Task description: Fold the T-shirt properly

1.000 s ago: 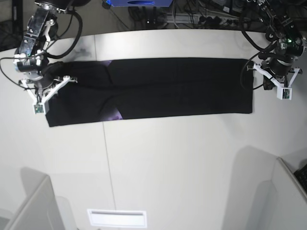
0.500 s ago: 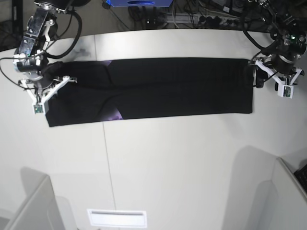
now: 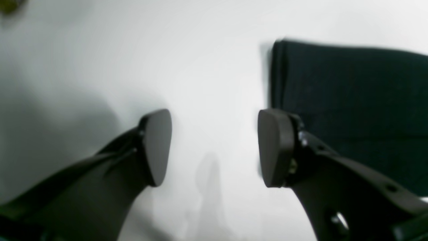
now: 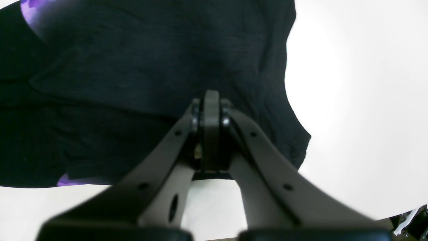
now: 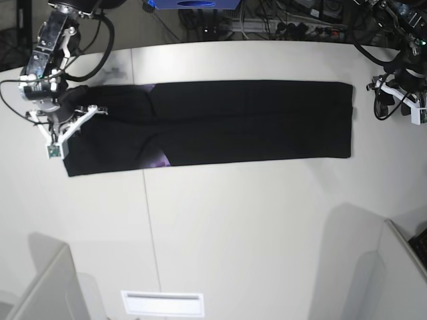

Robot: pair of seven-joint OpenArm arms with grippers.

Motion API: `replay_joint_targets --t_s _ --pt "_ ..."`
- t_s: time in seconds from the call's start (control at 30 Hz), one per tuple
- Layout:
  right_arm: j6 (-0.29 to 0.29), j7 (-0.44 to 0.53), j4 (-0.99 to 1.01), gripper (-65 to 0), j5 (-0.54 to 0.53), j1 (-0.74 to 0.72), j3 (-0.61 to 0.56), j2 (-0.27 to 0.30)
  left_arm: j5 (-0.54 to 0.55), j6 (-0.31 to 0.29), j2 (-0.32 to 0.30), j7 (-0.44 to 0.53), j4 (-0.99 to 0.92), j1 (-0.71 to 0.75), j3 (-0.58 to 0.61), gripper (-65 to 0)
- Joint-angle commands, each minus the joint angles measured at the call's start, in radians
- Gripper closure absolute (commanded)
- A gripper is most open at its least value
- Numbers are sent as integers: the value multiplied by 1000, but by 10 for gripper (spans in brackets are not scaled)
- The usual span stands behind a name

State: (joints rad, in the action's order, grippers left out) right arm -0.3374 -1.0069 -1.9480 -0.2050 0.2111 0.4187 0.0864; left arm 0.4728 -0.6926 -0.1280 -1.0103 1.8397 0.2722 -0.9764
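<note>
T-shirt [image 5: 213,123]: we record it as one long black band, flat across the table [image 5: 233,227]. Left end effector [image 3: 214,147]: fingers apart, empty, over bare table just beside the shirt's end. Right end effector [image 4: 210,134]: fingers together, high over the opposite end; whether cloth is pinched, we cannot tell. Risk: lifting one end alone may drag and skew the band.

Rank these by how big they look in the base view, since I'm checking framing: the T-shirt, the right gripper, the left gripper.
1. T-shirt, by far the largest.
2. Right gripper and left gripper: they look much alike. The left one sits at the frame's edge, so I won't rank them.
</note>
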Motion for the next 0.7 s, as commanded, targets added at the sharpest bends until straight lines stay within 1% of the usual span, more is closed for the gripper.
replay_joint_targets --t_s 0.0,0.27,0.4,0.5,0.67 --pt "5 18 -14 0 -4 -12 3 9 16 -6 -15 18 -1 0 -5 -397" --pt "4 18 -11 0 -6 -14 3 8 17 -6 -9 18 -21 -32 7 -397" --pt "4 18 -9 0 -6 -9 3 8 17 -6 -5 17 -21 -46 57 -397" --pt "4 18 -6 0 -6 -8 3 8 11 -6 20 14 -2 -54 64 -397" --pt "2 18 -4 0 -6 -8 3 6 10 -6 26 12 19 -57 69 -390"
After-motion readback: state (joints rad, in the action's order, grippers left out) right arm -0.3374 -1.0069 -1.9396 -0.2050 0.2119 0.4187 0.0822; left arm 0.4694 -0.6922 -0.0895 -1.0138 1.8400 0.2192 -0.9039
